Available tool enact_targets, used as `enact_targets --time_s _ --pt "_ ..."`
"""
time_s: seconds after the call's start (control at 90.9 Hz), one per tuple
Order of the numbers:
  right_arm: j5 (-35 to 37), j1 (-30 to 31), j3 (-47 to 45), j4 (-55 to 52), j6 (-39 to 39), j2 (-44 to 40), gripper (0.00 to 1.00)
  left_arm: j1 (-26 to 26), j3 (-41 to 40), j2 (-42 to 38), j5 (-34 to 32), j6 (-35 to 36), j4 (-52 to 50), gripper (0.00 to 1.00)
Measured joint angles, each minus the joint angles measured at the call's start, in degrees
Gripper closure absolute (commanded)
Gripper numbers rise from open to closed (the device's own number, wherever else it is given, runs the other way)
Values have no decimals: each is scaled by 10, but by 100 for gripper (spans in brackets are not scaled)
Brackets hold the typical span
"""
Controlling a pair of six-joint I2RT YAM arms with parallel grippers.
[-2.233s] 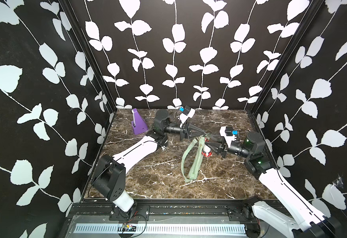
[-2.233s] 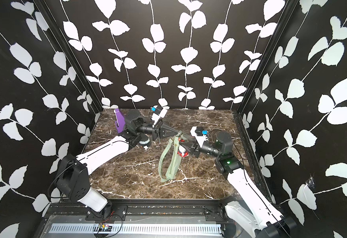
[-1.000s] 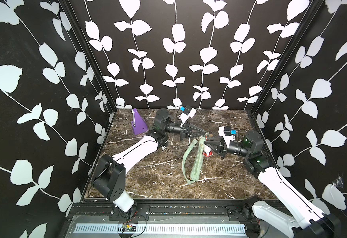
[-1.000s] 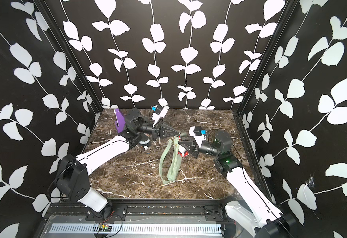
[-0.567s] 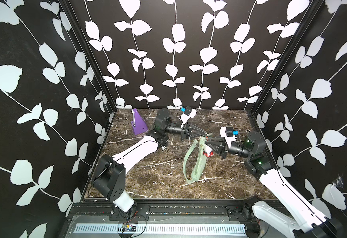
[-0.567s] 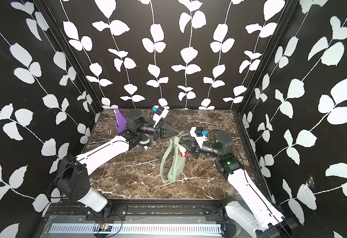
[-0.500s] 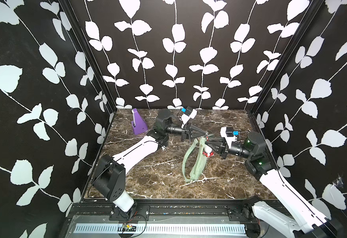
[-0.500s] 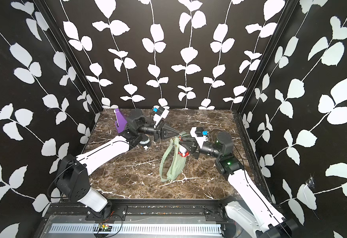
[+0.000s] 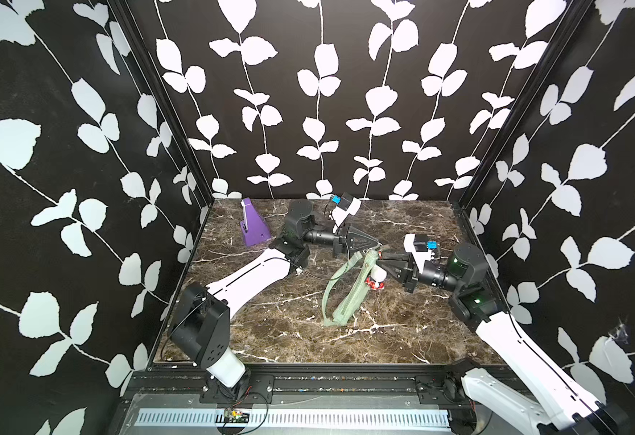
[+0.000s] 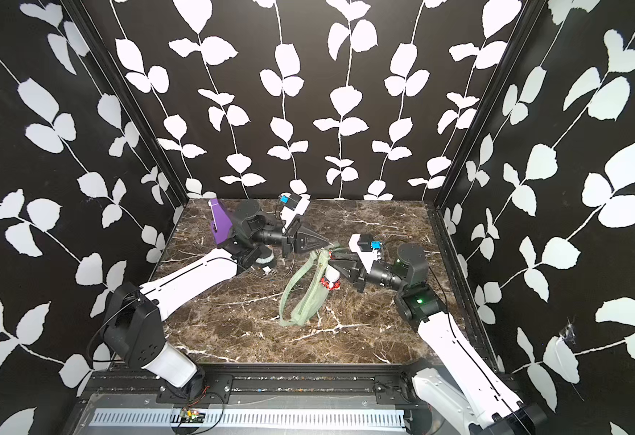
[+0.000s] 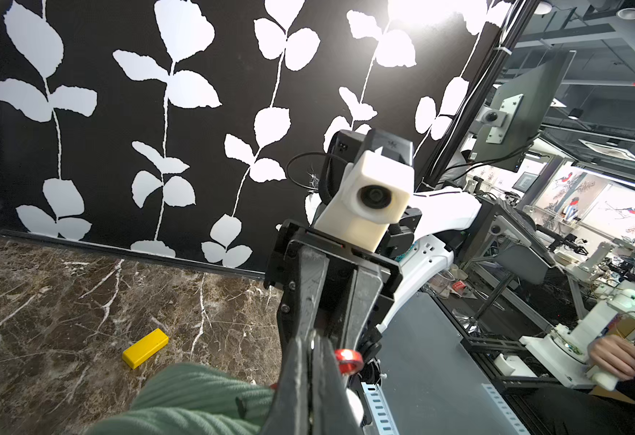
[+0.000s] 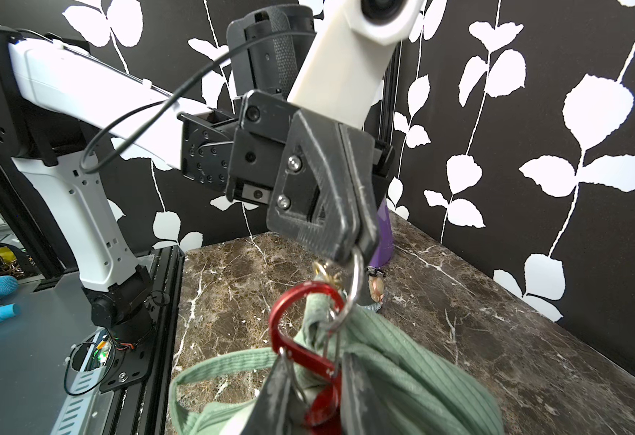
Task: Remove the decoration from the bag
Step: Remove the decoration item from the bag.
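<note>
— Where's the bag (image 9: pixel 349 293)?
— Centre of the frame, slanting, lower end hanging above the marble (image 9: pixel 402 339).
— And the jaws?
— Right gripper (image 9: pixel 380 260) is clamped on the red carabiner (image 12: pixel 300 331). Just behind it, the left gripper (image 9: pixel 375 246) is pinched on the silver ring (image 12: pixel 355 286).

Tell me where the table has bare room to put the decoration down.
The widest bare part of the table is the front strip, between the lower end of the bag and the front rail. Crowded: the middle, where left claw and right claw meet at the bag's top; the purple wedge stands in the far left corner.
</note>
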Motion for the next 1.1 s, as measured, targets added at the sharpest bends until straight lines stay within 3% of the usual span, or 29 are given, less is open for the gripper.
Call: enact_targets --time_s 0.209,1.1 --pt "1 0 -3 -6 -1 1 58 0 0 0 1 -11 14 100" --pt "32 0 -4 16 -8 2 59 0 0 10 13 -41 42 100"
